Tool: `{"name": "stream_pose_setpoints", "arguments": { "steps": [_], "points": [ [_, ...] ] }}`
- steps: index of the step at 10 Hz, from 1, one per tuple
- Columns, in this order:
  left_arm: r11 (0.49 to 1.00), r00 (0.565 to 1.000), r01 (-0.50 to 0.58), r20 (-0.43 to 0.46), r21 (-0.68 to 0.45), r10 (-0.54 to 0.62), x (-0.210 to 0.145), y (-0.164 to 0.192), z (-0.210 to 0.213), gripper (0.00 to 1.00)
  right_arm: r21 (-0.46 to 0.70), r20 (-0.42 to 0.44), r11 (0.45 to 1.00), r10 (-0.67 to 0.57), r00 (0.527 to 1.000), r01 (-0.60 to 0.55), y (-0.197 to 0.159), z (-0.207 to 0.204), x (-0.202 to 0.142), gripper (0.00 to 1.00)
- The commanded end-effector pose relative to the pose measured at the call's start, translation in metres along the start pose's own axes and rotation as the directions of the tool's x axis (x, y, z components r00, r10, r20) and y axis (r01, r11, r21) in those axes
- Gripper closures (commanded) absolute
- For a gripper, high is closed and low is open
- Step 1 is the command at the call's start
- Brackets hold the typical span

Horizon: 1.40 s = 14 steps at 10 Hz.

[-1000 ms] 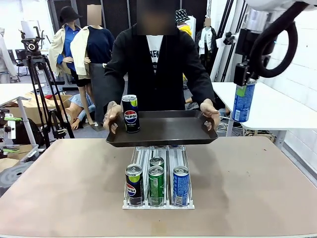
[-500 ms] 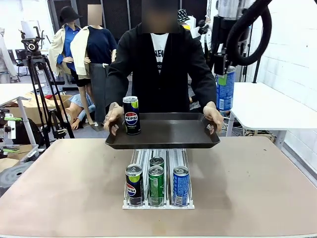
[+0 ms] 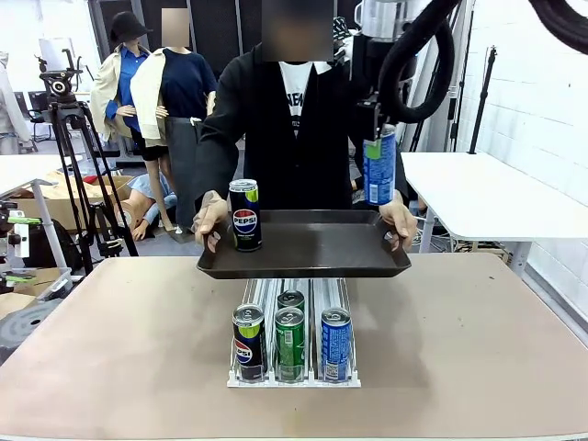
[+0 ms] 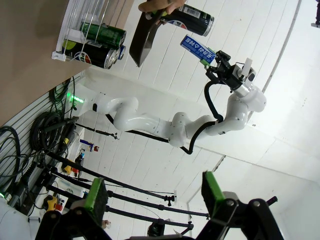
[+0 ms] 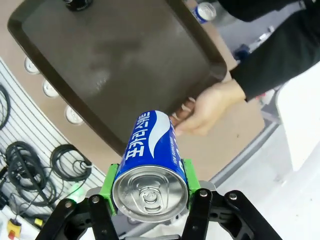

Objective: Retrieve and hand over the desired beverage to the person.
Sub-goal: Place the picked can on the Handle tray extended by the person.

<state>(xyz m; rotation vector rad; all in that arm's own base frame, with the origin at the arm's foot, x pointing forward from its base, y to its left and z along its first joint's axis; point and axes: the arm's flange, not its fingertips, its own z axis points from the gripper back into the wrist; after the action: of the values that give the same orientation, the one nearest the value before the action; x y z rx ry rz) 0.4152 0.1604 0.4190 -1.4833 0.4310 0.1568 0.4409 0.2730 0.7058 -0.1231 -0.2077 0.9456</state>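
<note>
From the front we see the person in the black jacket [image 3: 294,129] holding a dark rectangular plastic tray [image 3: 308,243] over the white wire can rack [image 3: 294,335]. A black Pepsi can [image 3: 243,214] stands at the tray's 9 o'clock. Our right gripper [image 3: 378,138], fingers clamped on a blue-and-white drink can [image 3: 378,167], hangs above the tray's 2 o'clock corner. The right wrist view adds the can's silver lid [image 5: 150,192] and the person's hand [image 5: 207,107] on the rim. Our left gripper [image 4: 155,197] has its fingers spread on nothing.

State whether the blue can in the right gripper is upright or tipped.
Upright: the blue can hangs vertically in the right gripper, above the tray.
</note>
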Motion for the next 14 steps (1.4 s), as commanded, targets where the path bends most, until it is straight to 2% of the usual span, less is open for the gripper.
{"name": "stream_pose_setpoints", "arguments": {
  "steps": [1,7,14],
  "points": [
    [1.000,1.000,0.013,0.007,-0.014,-0.013,0.000,-0.003,0.000,0.00,-0.015,0.033,1.000,-0.001,0.999,0.002,-0.001,0.000,0.024,1.00],
    [1.000,1.000,0.013,0.007,-0.014,-0.013,0.000,-0.003,0.000,0.00,0.169,0.062,0.984,0.041,0.997,-0.051,-0.028,-0.053,0.072,1.00],
    [1.000,1.000,0.013,0.007,-0.014,-0.013,0.000,-0.003,0.000,0.00,0.261,0.029,0.965,0.028,0.999,-0.035,-0.042,-0.115,0.089,1.00]
  ]
}}
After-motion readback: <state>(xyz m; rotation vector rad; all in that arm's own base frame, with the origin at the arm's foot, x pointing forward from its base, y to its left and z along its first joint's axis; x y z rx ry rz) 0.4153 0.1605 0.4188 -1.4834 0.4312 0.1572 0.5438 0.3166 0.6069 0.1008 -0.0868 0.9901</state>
